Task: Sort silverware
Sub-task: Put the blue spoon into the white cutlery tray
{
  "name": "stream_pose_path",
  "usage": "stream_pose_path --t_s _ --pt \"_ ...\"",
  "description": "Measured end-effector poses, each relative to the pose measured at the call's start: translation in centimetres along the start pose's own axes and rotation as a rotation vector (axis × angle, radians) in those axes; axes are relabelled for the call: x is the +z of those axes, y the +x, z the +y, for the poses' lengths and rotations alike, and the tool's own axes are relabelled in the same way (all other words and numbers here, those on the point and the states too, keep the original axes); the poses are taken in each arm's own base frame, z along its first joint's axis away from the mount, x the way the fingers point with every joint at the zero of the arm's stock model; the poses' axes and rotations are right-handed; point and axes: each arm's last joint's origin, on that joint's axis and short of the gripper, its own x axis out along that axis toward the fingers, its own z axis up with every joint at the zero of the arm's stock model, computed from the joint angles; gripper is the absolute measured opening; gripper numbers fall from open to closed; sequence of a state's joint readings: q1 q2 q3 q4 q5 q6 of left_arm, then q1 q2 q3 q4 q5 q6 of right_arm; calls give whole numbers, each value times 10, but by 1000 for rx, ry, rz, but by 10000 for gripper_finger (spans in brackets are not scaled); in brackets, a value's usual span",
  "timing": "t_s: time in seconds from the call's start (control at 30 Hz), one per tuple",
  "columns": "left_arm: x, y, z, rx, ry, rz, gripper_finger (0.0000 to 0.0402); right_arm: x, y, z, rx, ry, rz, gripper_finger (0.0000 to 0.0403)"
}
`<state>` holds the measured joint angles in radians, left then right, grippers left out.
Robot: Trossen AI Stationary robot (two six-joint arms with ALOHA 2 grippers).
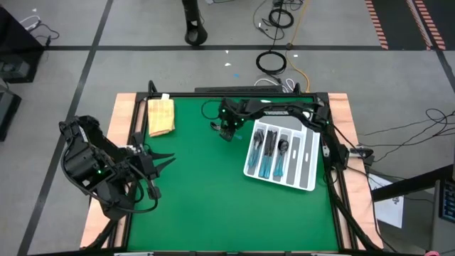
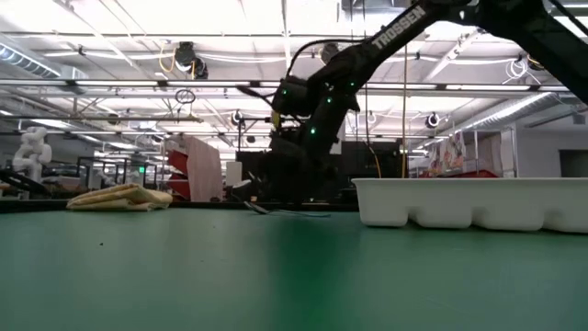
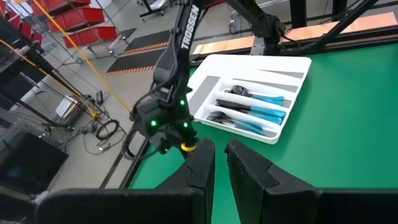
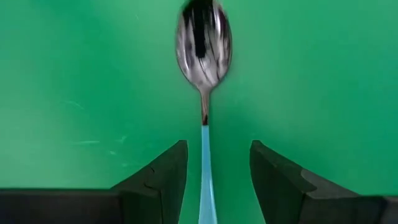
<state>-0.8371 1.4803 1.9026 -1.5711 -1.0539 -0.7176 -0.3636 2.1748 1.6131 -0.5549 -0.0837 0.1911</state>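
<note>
The right gripper (image 4: 214,168) hangs low over the green tabletop (image 1: 199,199), its two dark fingers parted with a gap on each side of the thin light-blue handle of a spoon with a shiny grey metal bowl (image 4: 203,43), which lies flat and not yet gripped. The spoon's long axis runs straight ahead between the fingers, bowl farthest out, so closing should catch the handle. The left gripper (image 3: 219,163), fingers narrowly apart, waits well away at the tabletop's left edge, while the white divided plastic tray (image 1: 307,160) sits just beside the right arm

Green-topped table (image 1: 213,206) with pale wooden edges, filling the lower centre of the high view. Tan folded cloth (image 1: 161,116) at upper left of the green. White divided tray (image 1: 308,161) at right of centre. One spoon (image 4: 203,56) flat on the green, left of the tray.
</note>
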Motion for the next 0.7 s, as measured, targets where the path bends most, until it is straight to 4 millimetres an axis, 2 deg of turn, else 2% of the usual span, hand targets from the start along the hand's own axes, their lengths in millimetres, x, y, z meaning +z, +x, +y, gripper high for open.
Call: stream_pose_path --t_s 0.1,0.27,0.33,0.47,0.5,0.6,0.7 --pt "0 0 0 -1 3 1 52 -5 12 0 3 30 35 160" --pt "0 0 0 -2 31 1 52 -7 13 4 -48 -6 35 149" --pt "0 0 0 -2 45 1 52 -9 13 4 -54 -9 57 121" --pt "0 0 0 -2 49 2 52 -13 13 5 -42 -31 110 27" --pt "0 0 0 -2 51 2 52 -14 12 5 -30 -46 121 15" --pt "0 0 0 -2 51 1 52 -16 14 8 -28 -64 139 6" --pt "0 0 0 -2 51 2 52 -15 7 16 -23 -75 157 3"
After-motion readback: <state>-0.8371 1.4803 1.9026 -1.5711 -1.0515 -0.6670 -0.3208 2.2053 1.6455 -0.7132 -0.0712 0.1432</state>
